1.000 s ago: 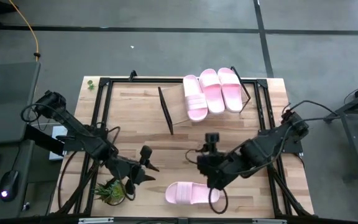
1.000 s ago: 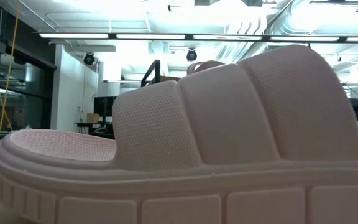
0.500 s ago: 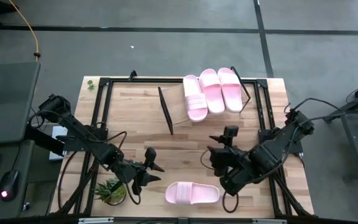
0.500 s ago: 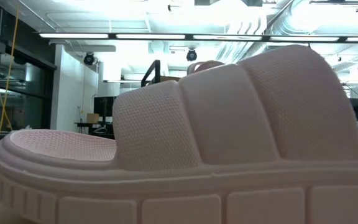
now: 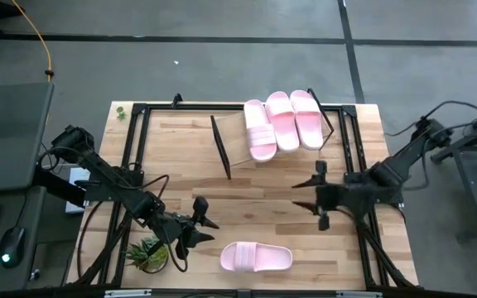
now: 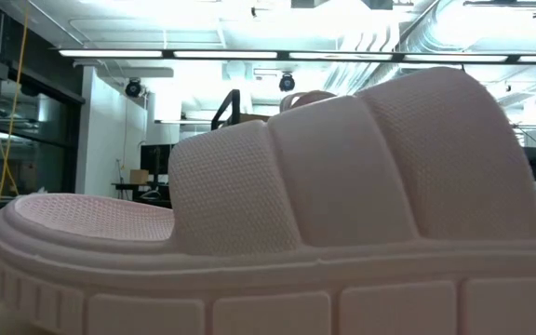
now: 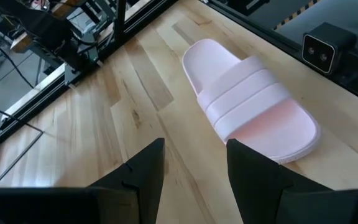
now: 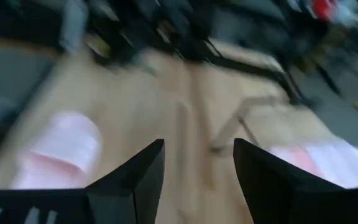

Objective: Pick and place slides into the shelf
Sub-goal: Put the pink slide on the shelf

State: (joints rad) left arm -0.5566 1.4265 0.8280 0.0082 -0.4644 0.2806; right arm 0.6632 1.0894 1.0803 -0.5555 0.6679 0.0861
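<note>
1. Left end effector [image 5: 199, 225] hangs over the near-left part of the desk [image 5: 180, 157], fingers [image 7: 143, 174] apart and empty, just left of the one loose slide [image 5: 257, 257].
2. Right end effector [image 5: 321, 199], also spread and empty, sits well right of centre.
3. Three slides [image 5: 281, 122] lie on the shelf [image 5: 235, 141] at the far side, its left part bare.
4. Best grip is likely across the strap [image 7: 247, 93], lifting clear before carrying to that bare spot.

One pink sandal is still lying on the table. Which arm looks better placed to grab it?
Probably the left gripper: it hovers open beside the loose slide, which shows in its wrist view. The right gripper sits farther off, toward the shelf.
</note>
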